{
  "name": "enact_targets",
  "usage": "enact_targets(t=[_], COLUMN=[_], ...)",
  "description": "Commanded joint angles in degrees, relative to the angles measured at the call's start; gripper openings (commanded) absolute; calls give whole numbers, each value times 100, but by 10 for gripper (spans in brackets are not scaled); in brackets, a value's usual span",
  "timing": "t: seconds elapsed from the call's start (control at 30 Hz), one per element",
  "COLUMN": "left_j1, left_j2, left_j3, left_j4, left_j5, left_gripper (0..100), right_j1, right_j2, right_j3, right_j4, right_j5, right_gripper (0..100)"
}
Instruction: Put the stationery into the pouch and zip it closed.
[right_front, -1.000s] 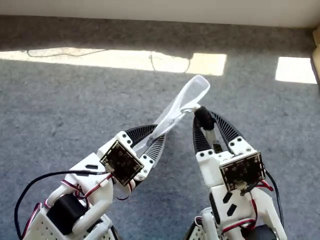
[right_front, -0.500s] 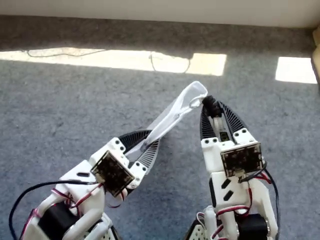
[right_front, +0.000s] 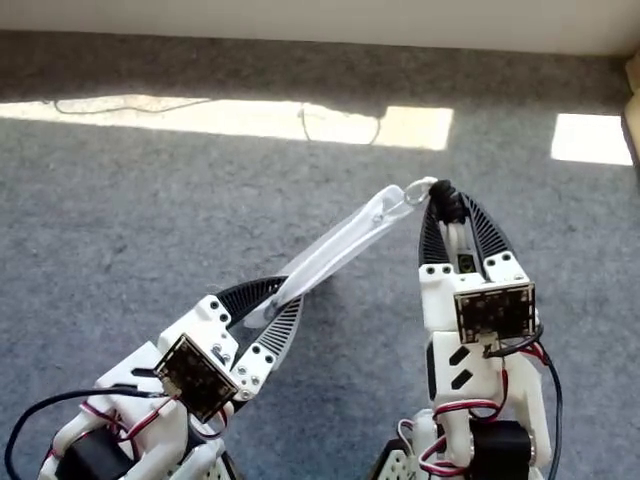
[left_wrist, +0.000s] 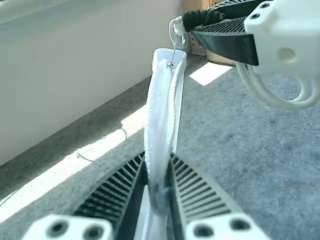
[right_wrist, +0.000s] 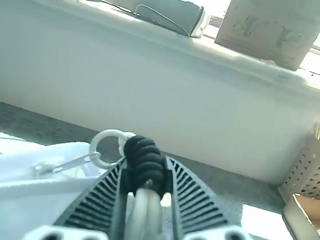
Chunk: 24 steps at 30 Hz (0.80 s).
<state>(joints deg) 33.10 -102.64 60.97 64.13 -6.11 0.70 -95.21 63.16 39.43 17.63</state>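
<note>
1. Pouch (right_front: 330, 255): clear, held up off the grey carpet (right_front: 120, 220) and stretched edge-on between the two arms. Contents cannot be made out.
2. Left gripper (right_front: 290, 293): clamped on the pouch's near end, with the zip edge running up from between its fingers.
3. Right gripper (right_front: 445, 200): closed on the black cord (right_wrist: 144, 157) tied to the zip pull ring (right_front: 415, 192), at the pouch's far end.
4. Change over the last second: the right gripper has travelled away from the left arm, drawing the ring along the zip. The left arm has pulled back the opposite way. The pouch, earlier slack and bowed open at its far end, now lies flat and taut.
5. Meaning, as a judgement: the slider looks to have reached the end of its run, so zipping is done or nearly so. Whether the stationery is inside cannot be told.
</note>
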Motion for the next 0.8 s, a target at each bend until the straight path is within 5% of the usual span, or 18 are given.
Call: enact_targets(t=[0.0, 0.4, 0.63, 0.77], left_j1=[-242, -901, -1745, -2026], left_j2=[-145, -145, -119, -119], left_j3=[-101, -57, 347, 655], left_j4=[105, -26, -1134, -1767], left_j5=[-44, -44, -167, -484], left_gripper=[3, 3, 3, 3], right_j1=[673, 769, -171, -268], right_j2=[40, 22, -31, -31], right_j3=[136, 330, 40, -347], right_j4=[-558, -215, 1086, 1578], right_j5=[26, 308, 62, -466], right_gripper=[5, 12, 245, 271])
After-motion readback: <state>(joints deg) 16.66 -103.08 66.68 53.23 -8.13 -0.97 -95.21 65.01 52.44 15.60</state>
